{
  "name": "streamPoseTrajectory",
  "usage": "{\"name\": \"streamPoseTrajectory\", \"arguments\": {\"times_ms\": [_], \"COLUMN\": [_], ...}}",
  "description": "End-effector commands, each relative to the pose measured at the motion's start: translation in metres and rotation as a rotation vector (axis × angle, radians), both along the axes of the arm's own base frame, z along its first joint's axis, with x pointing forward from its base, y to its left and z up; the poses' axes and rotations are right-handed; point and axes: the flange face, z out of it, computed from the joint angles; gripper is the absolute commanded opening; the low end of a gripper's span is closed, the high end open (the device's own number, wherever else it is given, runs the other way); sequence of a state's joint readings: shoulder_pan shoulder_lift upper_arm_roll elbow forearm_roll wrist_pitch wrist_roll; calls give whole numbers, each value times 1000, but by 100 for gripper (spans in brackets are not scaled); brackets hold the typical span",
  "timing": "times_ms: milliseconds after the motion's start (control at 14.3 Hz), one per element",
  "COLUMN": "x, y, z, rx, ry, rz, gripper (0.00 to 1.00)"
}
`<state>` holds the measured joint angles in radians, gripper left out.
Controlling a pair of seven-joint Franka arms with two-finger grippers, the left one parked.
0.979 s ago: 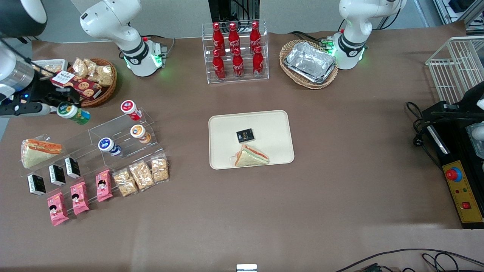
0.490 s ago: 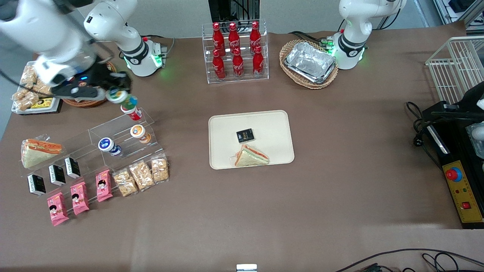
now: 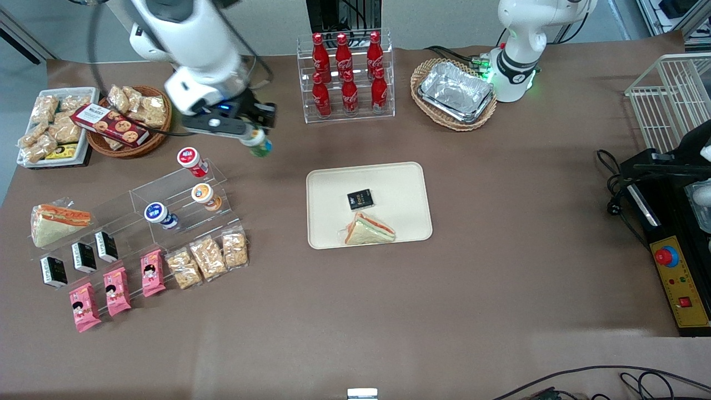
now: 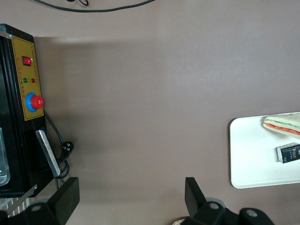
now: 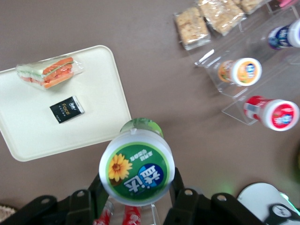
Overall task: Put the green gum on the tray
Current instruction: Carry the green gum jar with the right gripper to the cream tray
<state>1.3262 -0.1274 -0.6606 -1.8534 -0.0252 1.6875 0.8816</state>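
the green gum (image 5: 137,172) is held clear of the worktop (image 3: 500,183), its white lid with the green-and-yellow label facing the wrist camera and most of its green body hidden under that lid. in the front view only a small part of the bottle (image 3: 257,142) shows below the arm, above bare worktop between the acrylic rack (image 3: 166,205) and the tray (image 3: 411,178), and farther from the front camera than both. the gripper (image 5: 136,190) is closed onto the bottle, one dark finger (image 5: 99,191) pressed to each side of it; the fingertips themselves are covered by the lid.

the tray lies flat near the middle of the worktop and carries a wrapped sandwich (image 3: 369,229) and a small black packet (image 3: 360,199), which are apart from each other. in the wrist view one edge of the tray (image 5: 108,93) is cut off by the frame.

the rack holds a red-lidded bottle (image 3: 191,160), an orange-lidded bottle (image 3: 204,195) and a blue-lidded bottle (image 3: 158,214), each lying tilted on its step. the cola bottle stand (image 3: 345,75) is partly screened in the wrist view by the gripper body.
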Motion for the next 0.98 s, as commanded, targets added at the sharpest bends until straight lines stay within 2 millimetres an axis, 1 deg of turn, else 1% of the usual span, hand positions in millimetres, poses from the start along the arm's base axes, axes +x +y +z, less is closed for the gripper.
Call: {"name": "streamPoseTrajectory", "arguments": {"times_ms": [0,70,140,350,490,629,839,909], "x": [7,2,-2,-6,-9,-23,-25,-32], "y": [42,56,65,70,73,98,110,119], "z": [-36,-53,-71,-128,-173,-215,-260,-275], "rx": [10,-5,-13,-15,-6,-7,-21,-24], "ry": [-15,-18,-25,-63,-91,-93,-109,-116], "rz": [-64,-53,-45,-65,-78,-83,-117,-115], "gripper": [6,6,6,5,5,5,5,5]}}
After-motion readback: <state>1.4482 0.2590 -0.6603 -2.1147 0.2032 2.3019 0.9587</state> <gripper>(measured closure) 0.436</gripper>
